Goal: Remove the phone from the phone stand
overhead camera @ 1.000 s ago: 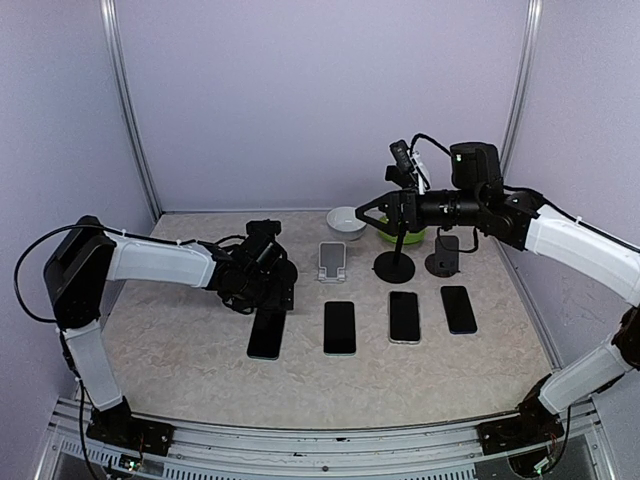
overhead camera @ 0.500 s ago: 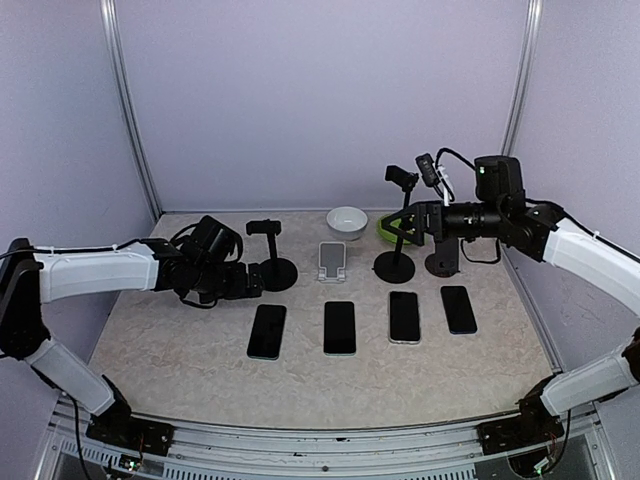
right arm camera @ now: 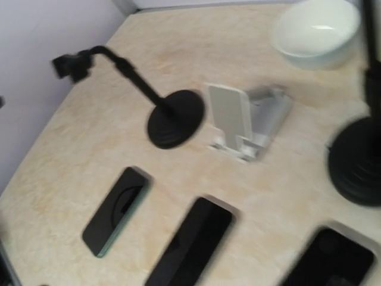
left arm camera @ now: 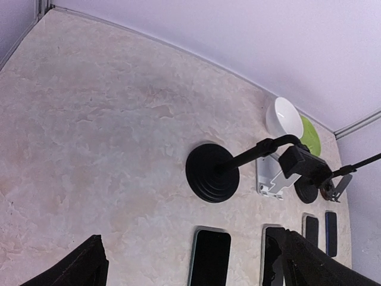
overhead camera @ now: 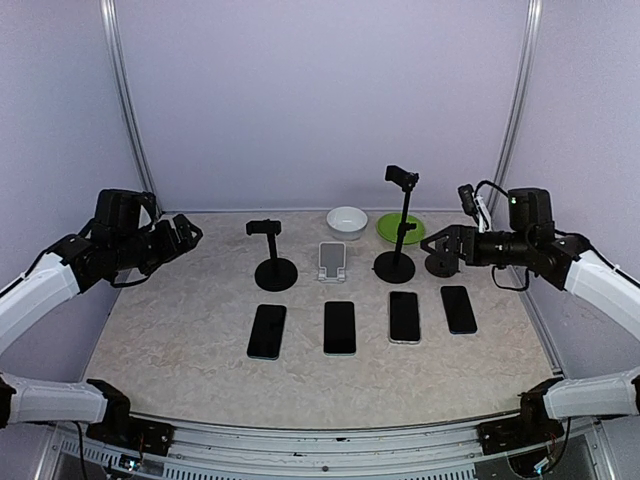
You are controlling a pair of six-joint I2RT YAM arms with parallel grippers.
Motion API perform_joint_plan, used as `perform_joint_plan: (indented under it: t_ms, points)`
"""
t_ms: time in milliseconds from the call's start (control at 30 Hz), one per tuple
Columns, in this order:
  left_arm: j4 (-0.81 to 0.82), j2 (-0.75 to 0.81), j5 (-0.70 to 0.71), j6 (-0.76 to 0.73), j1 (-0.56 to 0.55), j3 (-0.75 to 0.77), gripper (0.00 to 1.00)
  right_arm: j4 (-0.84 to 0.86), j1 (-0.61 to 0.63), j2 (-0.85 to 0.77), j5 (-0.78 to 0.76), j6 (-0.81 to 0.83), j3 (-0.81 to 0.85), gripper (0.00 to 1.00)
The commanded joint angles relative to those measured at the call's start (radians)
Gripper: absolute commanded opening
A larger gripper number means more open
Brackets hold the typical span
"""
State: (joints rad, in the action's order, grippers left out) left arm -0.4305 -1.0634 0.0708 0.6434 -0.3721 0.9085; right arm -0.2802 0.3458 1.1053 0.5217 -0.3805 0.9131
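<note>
Several dark phones lie flat in a row on the table, from the leftmost phone (overhead camera: pixel 267 331) (left arm camera: pixel 209 257) (right arm camera: pixel 116 210) to the rightmost phone (overhead camera: pixel 459 309). Behind them stand a short black phone stand (overhead camera: pixel 272 270) (left arm camera: pixel 212 173) (right arm camera: pixel 175 118), a white folding stand (overhead camera: pixel 332 261) (left arm camera: pixel 271 179) (right arm camera: pixel 247 119) and a tall black stand (overhead camera: pixel 396 265). None of these carries a phone. My left gripper (overhead camera: pixel 185 232) (left arm camera: pixel 190 274) hangs open at the far left, well away from them. At the right, my right gripper (overhead camera: pixel 445 247) is open in front of a fourth black stand base (overhead camera: pixel 440 264).
A white bowl (overhead camera: pixel 346 220) (left arm camera: pixel 284 116) (right arm camera: pixel 315 27) and a green plate (overhead camera: pixel 400 228) (left arm camera: pixel 311 136) sit at the back behind the stands. Purple walls close the table at the back and both sides.
My left arm has drawn back from the short black stand and leftmost phone to the far left. My right arm has pulled away from the tall stand to the right and lower.
</note>
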Motion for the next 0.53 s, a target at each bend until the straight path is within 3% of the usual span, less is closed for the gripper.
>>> perform_joint_plan:
  t_ms: [0,500]
  points:
    - [-0.005,0.043,-0.076,-0.025,0.009,0.020,0.99,0.043,-0.069,-0.094,-0.009,-0.055,-0.112,1.00]
    - [0.066,0.068,-0.096,-0.005,-0.014,-0.069,0.99,0.077,-0.140,-0.227,-0.034,-0.127,-0.280,1.00]
